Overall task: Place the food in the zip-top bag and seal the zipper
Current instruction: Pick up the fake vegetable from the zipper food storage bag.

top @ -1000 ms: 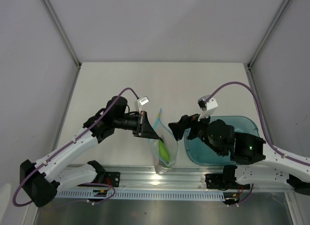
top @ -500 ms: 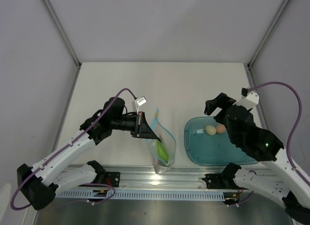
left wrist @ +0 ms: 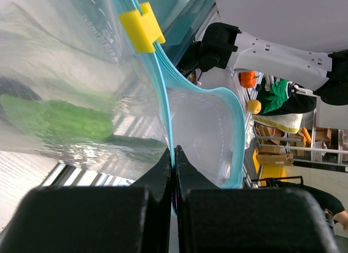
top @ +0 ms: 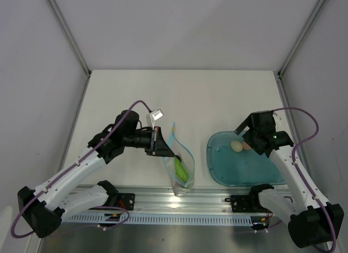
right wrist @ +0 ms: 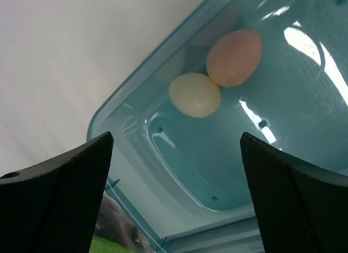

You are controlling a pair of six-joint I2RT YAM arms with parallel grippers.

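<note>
In the teal tray (top: pixel 244 168), near its far rim, the touching cream egg (right wrist: pixel 194 94) and pink egg (right wrist: pixel 234 57) look smooth, light and roll-prone, best pinched across the middle by the wide-open right claw (right wrist: pixel 174 141) above, while left of the tray the left claw (left wrist: pixel 173 155) clamps the mouth of the floppy zip-top bag (left wrist: pixel 201 128).

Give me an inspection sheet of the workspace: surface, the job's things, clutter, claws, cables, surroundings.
Surface: pale table, no spills seen.
Job's things: zip-top bag held upright, cucumber inside; zipper unsealed, yellow slider on it; cream egg and pink egg touching in the teal tray.
Clutter: nothing seen.
Claws: left claw shut on the zipper edge; right claw open above the tray, holding nothing.
Cables: purple cable loops off each arm, clear of the bag.
Surroundings: grey walls.
</note>
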